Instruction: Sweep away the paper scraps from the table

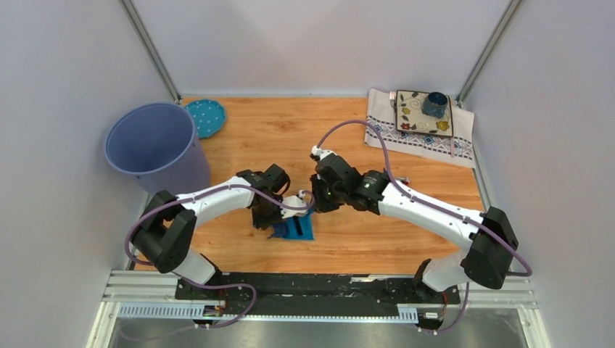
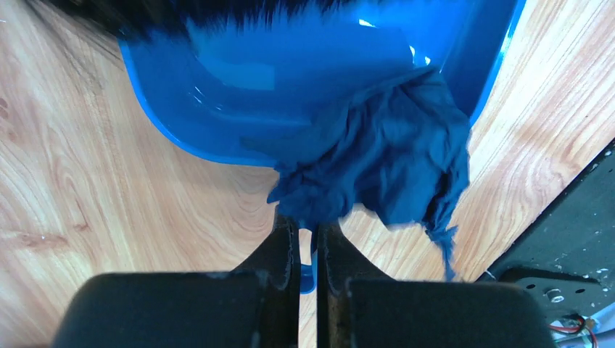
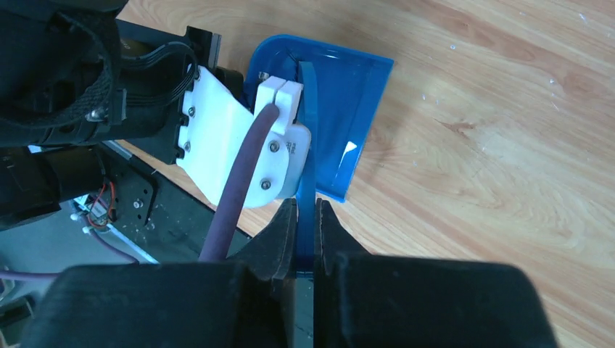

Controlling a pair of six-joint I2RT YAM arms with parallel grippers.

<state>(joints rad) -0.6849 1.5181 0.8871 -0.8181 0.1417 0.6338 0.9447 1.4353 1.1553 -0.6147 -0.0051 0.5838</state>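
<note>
A blue dustpan [image 1: 296,229] rests on the table [image 1: 406,232] near its front edge. My left gripper [image 2: 308,225] is shut on the dustpan's blue handle. One dark blue paper scrap [image 2: 384,167] lies crumpled at the back of the dustpan [image 2: 290,80], spilling over its rim towards my fingers. Black brush bristles [image 2: 217,14] reach into the pan's mouth. My right gripper [image 3: 305,206] is shut on the brush's thin blue handle [image 3: 308,145], which runs over the dustpan [image 3: 348,94]. No other scraps show.
A lilac-blue bin [image 1: 156,145] stands at the left, with a teal dotted plate [image 1: 205,117] behind it. A patterned white cloth [image 1: 420,138] at the back right carries a decorated tray and a blue cup [image 1: 435,104]. A black metal rail [image 1: 319,286] borders the near edge.
</note>
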